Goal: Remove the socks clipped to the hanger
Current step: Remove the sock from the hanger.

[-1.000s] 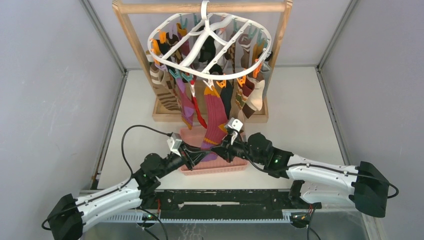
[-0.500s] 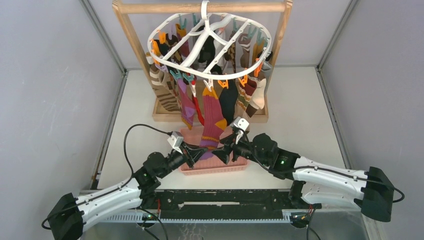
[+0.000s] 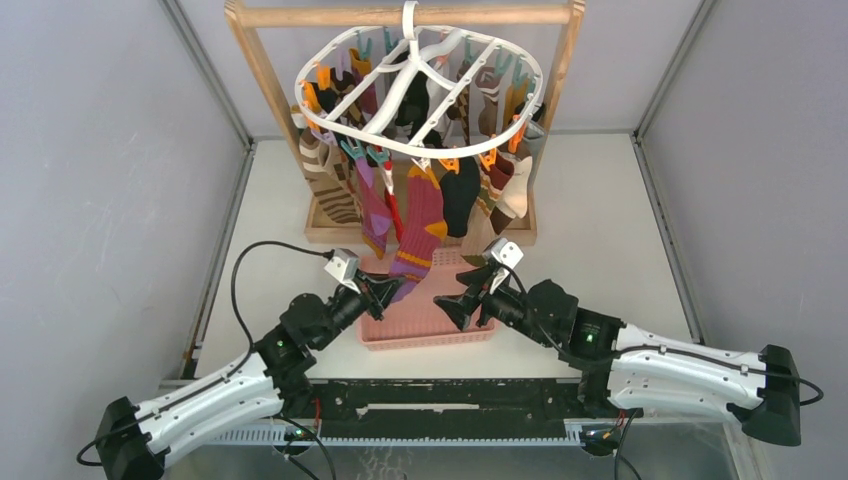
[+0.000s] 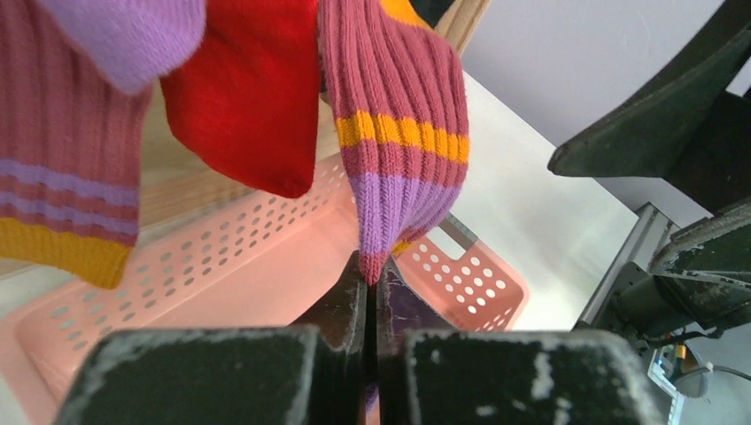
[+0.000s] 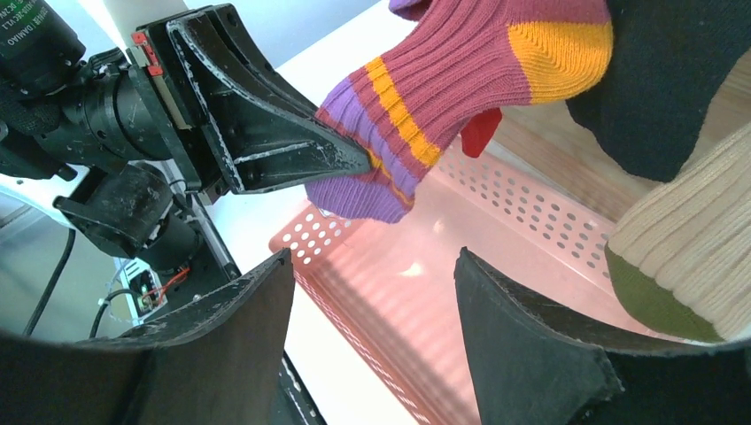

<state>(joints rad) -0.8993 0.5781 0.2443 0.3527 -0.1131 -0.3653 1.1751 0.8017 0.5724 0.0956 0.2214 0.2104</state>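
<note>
Above the pink basket point(image 3: 430, 340), the left pincer point(image 3: 393, 288) is clamped tight on the purple toe of a maroon ribbed sock point(image 3: 420, 225) banded in orange and purple. The sock's top hangs from a clip on the white hanger point(image 3: 408, 62), up behind the basket on the wooden frame stand point(image 3: 265, 80), so the sock runs at a slant down to the pincer. Over the basket's right half, the right pincer point(image 3: 465, 295) stands wide apart and holds nothing, its tips near the toe but clear of it. The other socks point(image 3: 330, 185) dangle from the hanger behind the basket. The basket rests on the pale worktop point(image 3: 600, 220).
</note>
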